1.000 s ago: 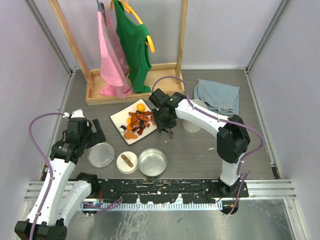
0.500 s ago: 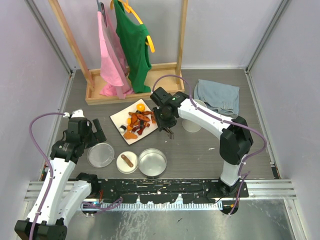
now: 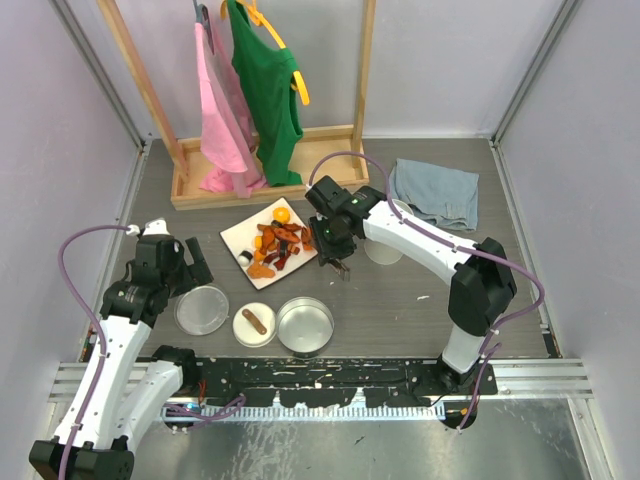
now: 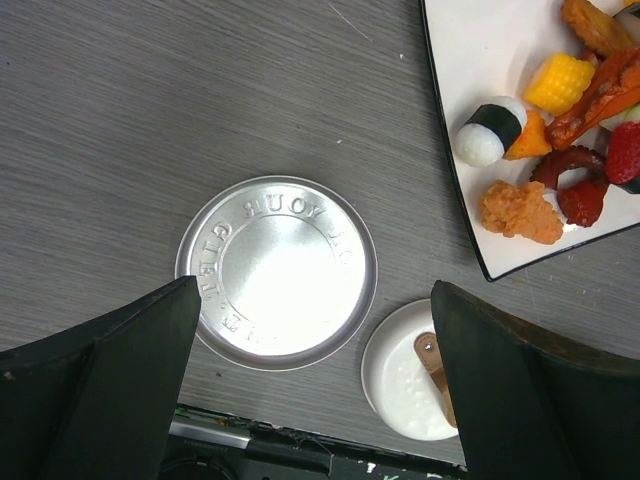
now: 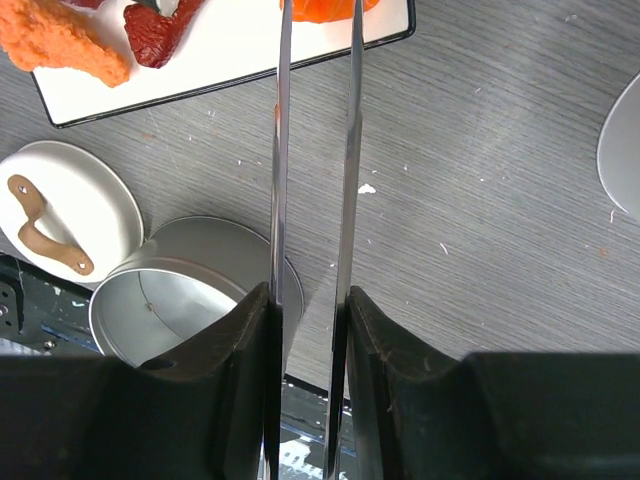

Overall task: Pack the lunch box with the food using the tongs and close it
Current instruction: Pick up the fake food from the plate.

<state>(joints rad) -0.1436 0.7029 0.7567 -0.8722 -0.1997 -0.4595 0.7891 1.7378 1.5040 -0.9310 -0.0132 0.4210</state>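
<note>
Your right gripper [image 5: 308, 300] is clenched on the tongs [image 5: 279, 160], squeezing their two thin arms. The arms reach over the table to an orange piece [image 5: 320, 8] at the edge of the white plate [image 5: 230, 40], and their tips run out of view there. The open tin [image 5: 160, 300] sits under the gripper, beside the small white lid with the brown handle. Your left gripper [image 4: 314, 330] hangs wide open, holding nothing, over the flat lid [image 4: 277, 272], whose embossed ring of letters shows "YOUR"; the rest is hard to read.

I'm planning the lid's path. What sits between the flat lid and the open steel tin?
In the top view, a small white lid with a brown handle sits between the flat lid and the tin.
</note>
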